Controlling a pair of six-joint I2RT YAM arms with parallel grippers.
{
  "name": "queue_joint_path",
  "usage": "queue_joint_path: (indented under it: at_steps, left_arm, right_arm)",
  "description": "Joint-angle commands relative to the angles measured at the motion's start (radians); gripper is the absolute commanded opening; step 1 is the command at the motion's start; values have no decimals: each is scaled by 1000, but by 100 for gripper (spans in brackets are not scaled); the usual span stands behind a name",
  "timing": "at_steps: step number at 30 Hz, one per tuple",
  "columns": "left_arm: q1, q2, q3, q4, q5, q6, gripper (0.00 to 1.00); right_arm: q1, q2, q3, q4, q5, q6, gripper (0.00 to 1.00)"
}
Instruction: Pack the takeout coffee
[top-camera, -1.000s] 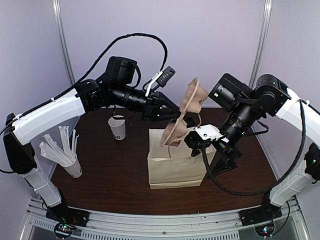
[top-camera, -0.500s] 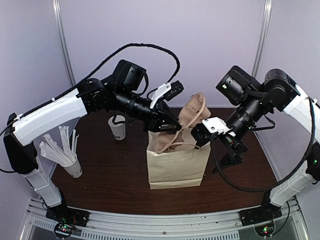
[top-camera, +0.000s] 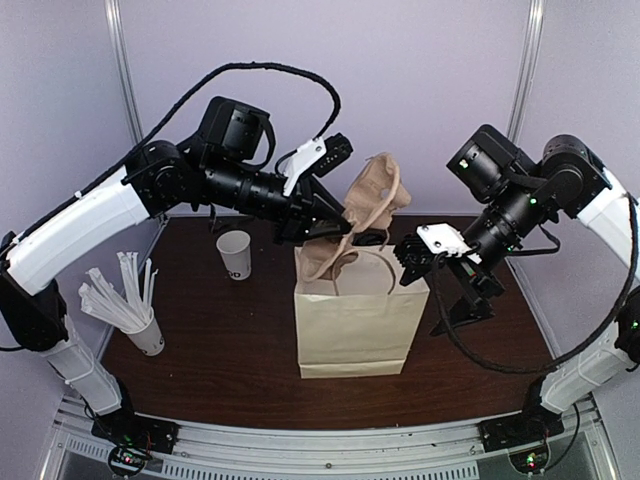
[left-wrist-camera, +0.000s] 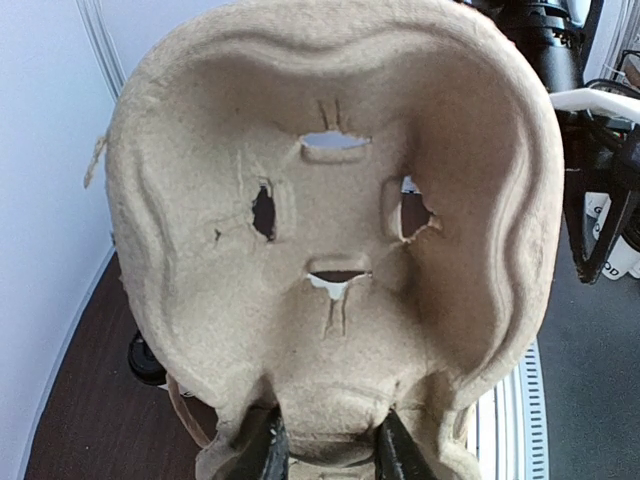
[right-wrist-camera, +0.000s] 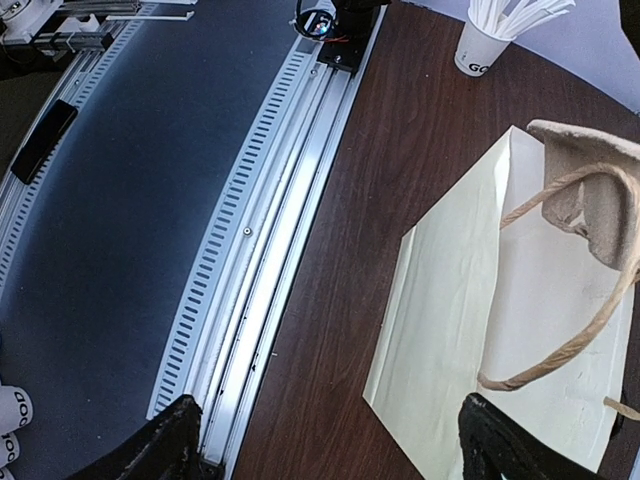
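The takeout coffee is a small cup with a black lid. It stands upright on the dark brown table, directly behind the paper bag. It is outside the bag, not in it. Seen from above, its top is a black lid. The overhead and left wrist views show part of the cup.
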Motion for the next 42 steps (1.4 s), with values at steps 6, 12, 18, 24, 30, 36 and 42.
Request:
queue_joint_path:
  at_steps: [6, 12, 18, 24, 30, 36, 42]
  left_arm:
    - [0, -12, 23, 38, 26, 5, 22]
    - [1, -26, 7, 65, 41, 3, 23]
    - [0, -17, 0, 65, 54, 12, 22]
    - [1, -34, -23, 73, 43, 8, 22]
    - [1, -48, -51, 76, 17, 12, 22]
    - [1, -47, -57, 76, 19, 6, 22]
    - [0, -29, -53, 58, 22, 14, 22]
  right_arm:
    - [-132, -10, 14, 49, -72, 6, 90]
    - [-267, 18, 14, 111, -258, 36, 92]
    - [-319, 112, 14, 123, -412, 46, 80]
    - [-378, 207, 13, 111, -535, 46, 51]
    - [-443, 227, -24, 195, -586, 88, 48]
    - [-456, 231, -75, 343, -551, 206, 51]
    - [-508, 230, -121, 565, -537, 396, 53]
